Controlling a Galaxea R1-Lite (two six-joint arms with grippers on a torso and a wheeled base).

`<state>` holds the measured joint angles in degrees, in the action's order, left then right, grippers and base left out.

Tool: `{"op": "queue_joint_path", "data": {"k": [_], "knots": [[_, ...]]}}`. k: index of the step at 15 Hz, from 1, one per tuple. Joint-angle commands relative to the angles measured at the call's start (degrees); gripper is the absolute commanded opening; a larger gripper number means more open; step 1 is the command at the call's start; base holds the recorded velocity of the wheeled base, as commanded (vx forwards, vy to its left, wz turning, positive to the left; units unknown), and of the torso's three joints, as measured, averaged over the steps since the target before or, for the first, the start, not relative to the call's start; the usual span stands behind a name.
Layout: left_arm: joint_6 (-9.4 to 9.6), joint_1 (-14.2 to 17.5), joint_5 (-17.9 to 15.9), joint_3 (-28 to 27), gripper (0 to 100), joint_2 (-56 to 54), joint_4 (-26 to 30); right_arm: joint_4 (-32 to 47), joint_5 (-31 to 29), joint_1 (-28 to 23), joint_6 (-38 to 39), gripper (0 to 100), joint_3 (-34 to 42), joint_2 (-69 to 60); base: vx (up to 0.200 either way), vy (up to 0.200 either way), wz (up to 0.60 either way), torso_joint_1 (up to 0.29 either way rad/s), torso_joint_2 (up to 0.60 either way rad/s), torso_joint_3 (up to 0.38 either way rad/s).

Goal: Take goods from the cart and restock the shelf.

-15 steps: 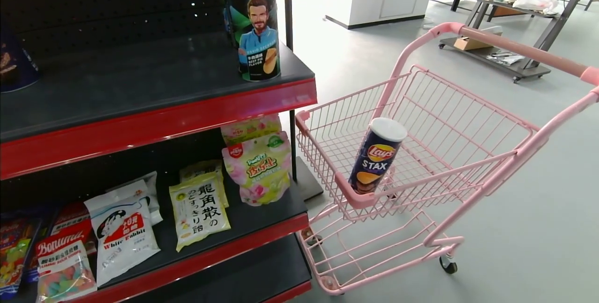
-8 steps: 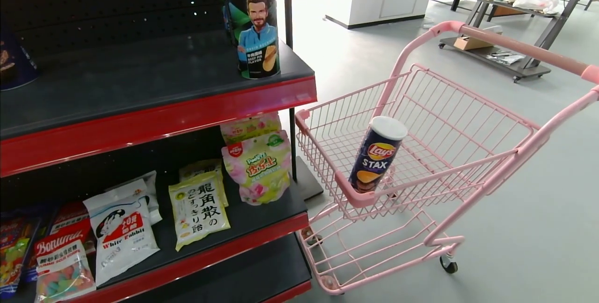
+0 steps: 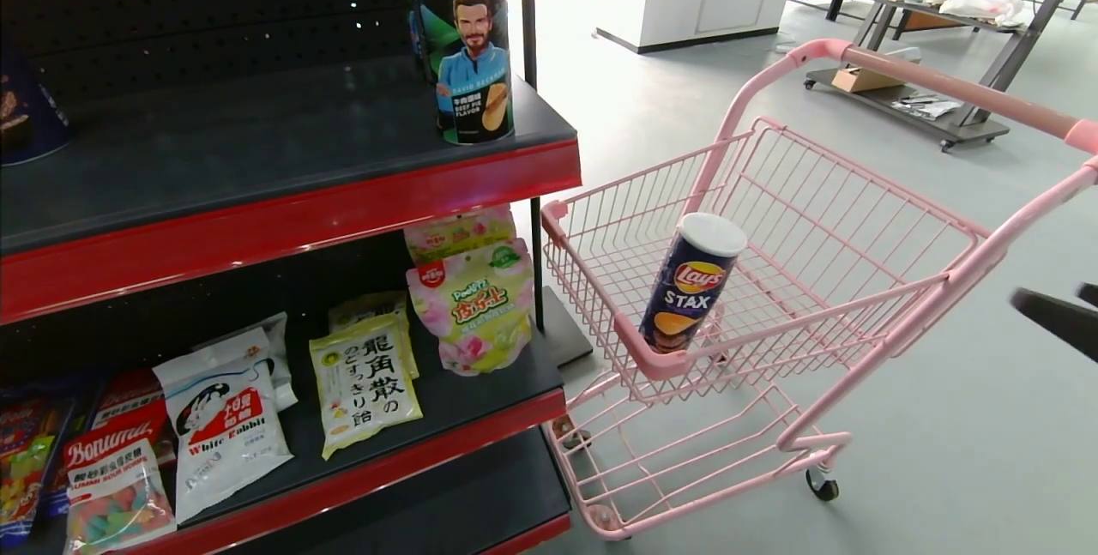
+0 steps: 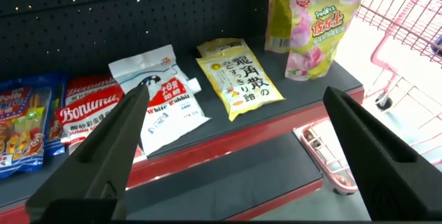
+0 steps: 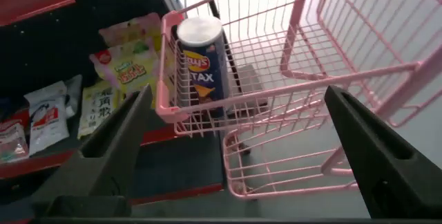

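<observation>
A dark blue chip can [image 3: 690, 293] with a white lid leans in the front corner of the pink cart [image 3: 952, 87], which is right of the shelf. The right wrist view looks down on this can [image 5: 202, 65] from beyond the cart's pink rim [image 5: 290, 79]. My right gripper [image 3: 1051, 293] is open at the cart's right side, apart from the can, and holds nothing [image 5: 238, 155]. My left gripper [image 4: 235, 148] is open and empty in front of the lower shelf. A tall green chip can [image 3: 467, 40] stands on the upper shelf [image 3: 257, 152] at its right end.
Snack bags [image 3: 364, 379] lie on the lower shelf [image 3: 480, 401], as seen in the left wrist view [image 4: 238, 75]. A dark blue pack [image 3: 21, 113] is at the upper shelf's left edge. Bare grey floor [image 3: 986, 452] spreads right of the cart. Metal racks [image 3: 944, 15] stand far behind.
My right gripper's dark fingers have come into the head view at its right edge. The can, cart and shelf goods stay where they were.
</observation>
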<state>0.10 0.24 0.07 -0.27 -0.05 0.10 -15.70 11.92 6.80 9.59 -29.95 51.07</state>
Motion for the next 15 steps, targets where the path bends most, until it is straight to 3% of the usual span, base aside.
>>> {"op": "queue_joint_path", "data": {"k": [1, 3, 12, 15], "knots": [[-0.01, 0.0, 0.0, 0.0, 100, 0.0, 0.0, -23.9, 6.7, 6.2, 0.2, 100, -0.9, 33.0, 0.0, 0.0, 0.0, 0.0, 0.0, 0.0], [-0.01, 0.0, 0.0, 0.0, 100, 0.0, 0.0, -29.7, 7.0, 6.4, -1.1, 100, -1.8, 40.4, 0.0, 0.0, 0.0, 0.0, 0.0, 0.0], [-0.01, 0.0, 0.1, 0.0, 100, 0.0, 0.0, -30.1, 10.9, 7.2, -1.9, 100, -3.9, 46.3, 0.0, 0.0, 0.0, 0.0, 0.0, 0.0], [0.08, 0.0, 0.1, 0.0, 100, 0.0, 0.0, -30.2, 11.3, 7.2, -1.9, 100, -7.7, 50.4, 0.0, 0.0, 0.0, 0.0, 0.0, 0.0]]}}
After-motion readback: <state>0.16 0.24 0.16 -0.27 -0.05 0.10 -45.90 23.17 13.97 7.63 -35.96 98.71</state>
